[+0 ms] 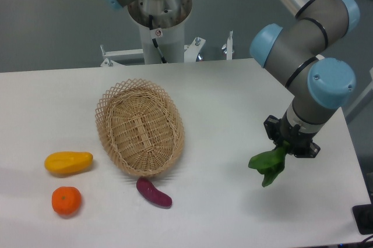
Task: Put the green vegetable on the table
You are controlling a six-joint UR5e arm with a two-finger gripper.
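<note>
Green vegetable [268,165] hangs clamped beneath the tool [284,147].

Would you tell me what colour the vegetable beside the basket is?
Purple: the eggplant-like vegetable lies beside the wicker basket, in the fixed camera view.

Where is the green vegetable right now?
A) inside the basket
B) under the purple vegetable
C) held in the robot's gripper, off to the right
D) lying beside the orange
C: the green vegetable hangs from the gripper at the right side of the table, well away from the basket, which holds nothing.
</note>
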